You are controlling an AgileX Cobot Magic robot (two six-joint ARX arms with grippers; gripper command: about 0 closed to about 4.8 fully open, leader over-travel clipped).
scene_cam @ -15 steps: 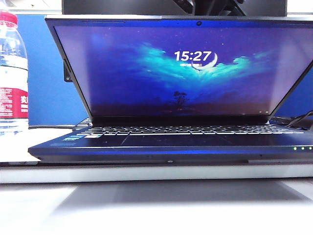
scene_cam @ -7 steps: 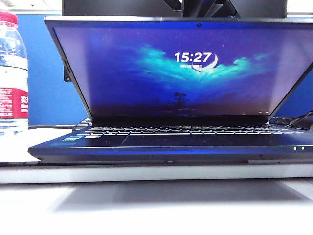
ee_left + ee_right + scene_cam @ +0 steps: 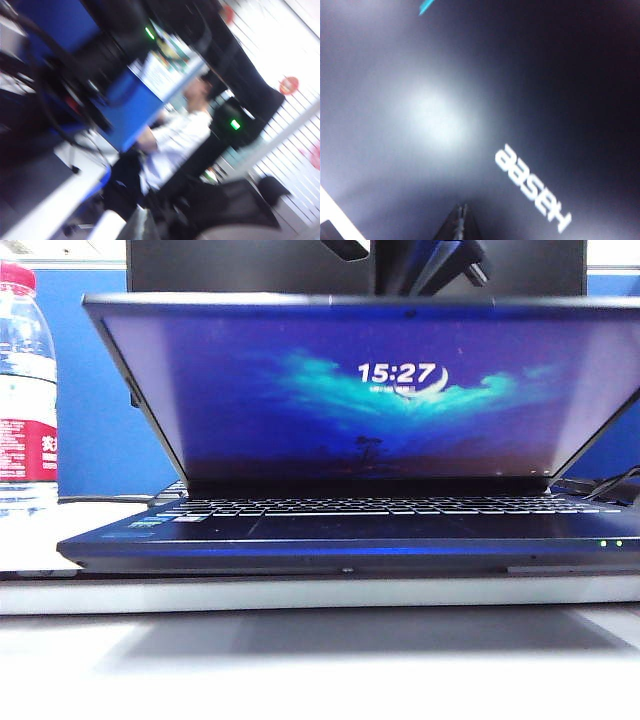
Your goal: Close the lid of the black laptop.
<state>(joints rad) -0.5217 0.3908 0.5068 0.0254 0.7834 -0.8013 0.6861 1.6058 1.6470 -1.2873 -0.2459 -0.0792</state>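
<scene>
The black laptop [image 3: 350, 535] sits on the bench [image 3: 320, 660], its lid [image 3: 370, 390] tilted forward over the keyboard. The lid is thin, stiff and slick-backed, hinge-sprung (it wants a push near the top edge, not a pinch). The right gripper [image 3: 458, 225] lies against the lid's back [image 3: 435, 115] beside the Hasee lettering [image 3: 532, 187], fingers pressed together. The left gripper is out of the exterior view, aimed across the room.

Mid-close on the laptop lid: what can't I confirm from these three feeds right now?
- Right gripper contact with the lid: exterior view hides it behind the lid's top edge; right wrist view is blurred, fingertips just showing at the bottom.
- Left gripper: not visible in the exterior view; left wrist view is motion-blurred, facing the room.
</scene>
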